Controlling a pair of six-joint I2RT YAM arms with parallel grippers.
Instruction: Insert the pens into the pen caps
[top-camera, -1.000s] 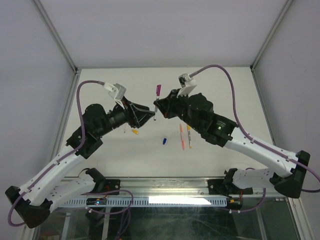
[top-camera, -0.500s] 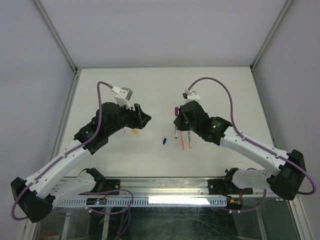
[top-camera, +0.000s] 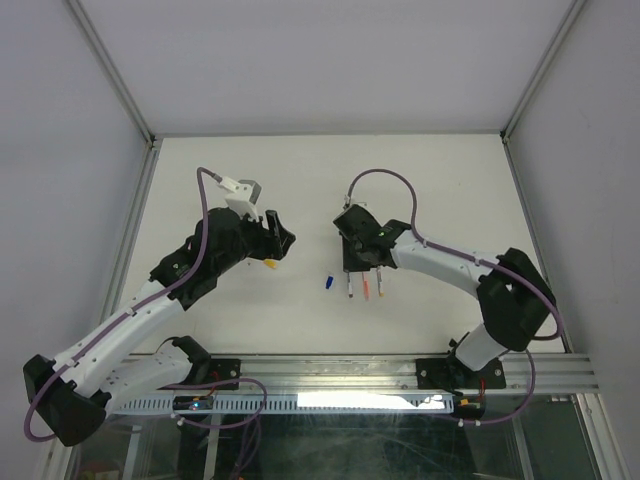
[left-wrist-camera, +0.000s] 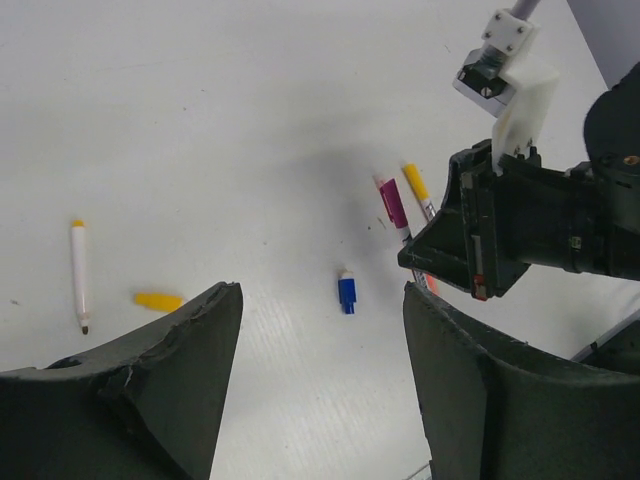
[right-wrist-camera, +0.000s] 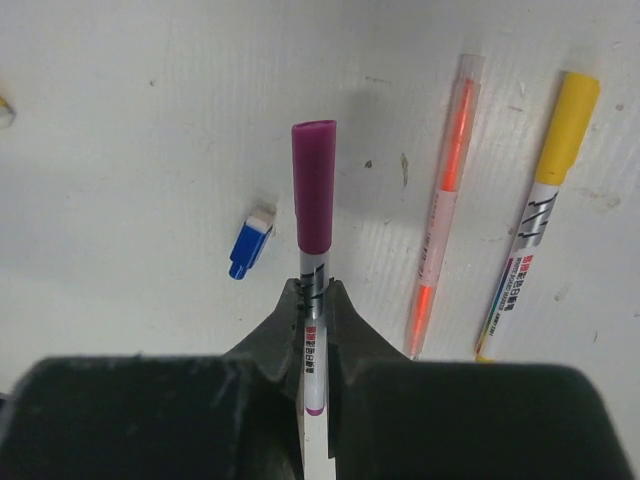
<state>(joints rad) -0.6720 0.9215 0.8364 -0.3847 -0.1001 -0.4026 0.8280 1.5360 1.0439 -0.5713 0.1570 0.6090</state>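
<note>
Brings the magenta-capped pen (right-wrist-camera: 314, 190), clenched in the right gripper (right-wrist-camera: 313, 300), down from mid-air to just left of the orange pen (right-wrist-camera: 443, 200), and parts the left gripper (left-wrist-camera: 320, 340), now empty: one pairing seemingly done.

A robotics lab: white-panelled booth (top-camera: 330, 60), aluminium frame rails (top-camera: 350, 372)

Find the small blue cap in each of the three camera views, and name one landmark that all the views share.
Top external: the blue cap sits just below the picture's centre.
Left wrist: low in the picture, slightly right of centre.
Right wrist: left of centre, at mid-height.
Shared landmark: the purple-capped pen, to the cap's right in every view.
</note>
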